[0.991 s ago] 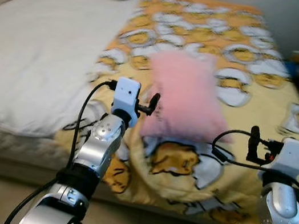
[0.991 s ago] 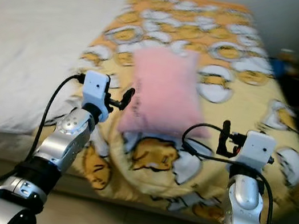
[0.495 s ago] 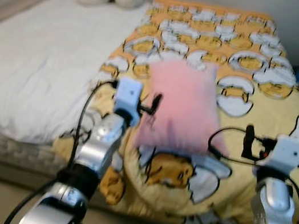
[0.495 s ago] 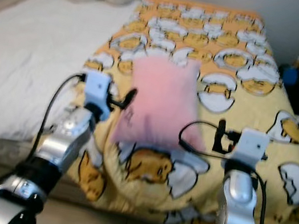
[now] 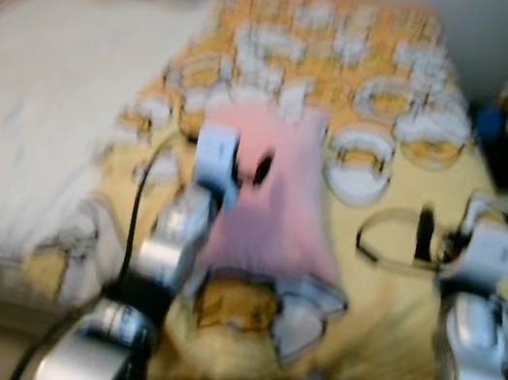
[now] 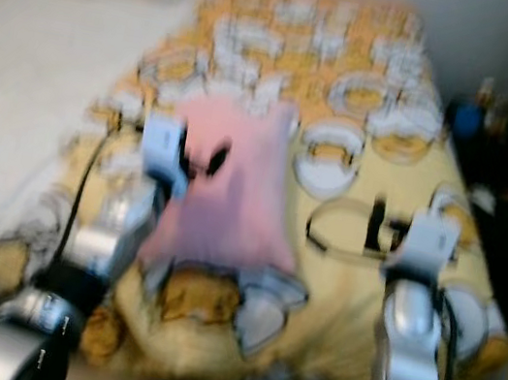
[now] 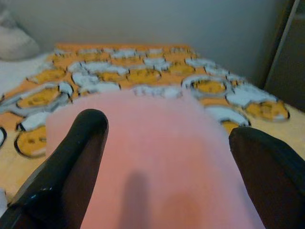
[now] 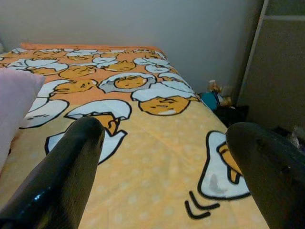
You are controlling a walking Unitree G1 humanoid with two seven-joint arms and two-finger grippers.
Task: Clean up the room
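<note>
Left gripper [image 7: 164, 143] over soft pink pillow [image 7: 162, 157].

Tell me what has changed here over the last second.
Mostly the camera moved: the picture shifted and blurred, so the robot seems to be stepping nearer the bed. The left gripper stays open, pointed at the pink pillow; the right gripper stays open over the yellow blanket. The pillow lies where it was; nothing was grasped.
</note>
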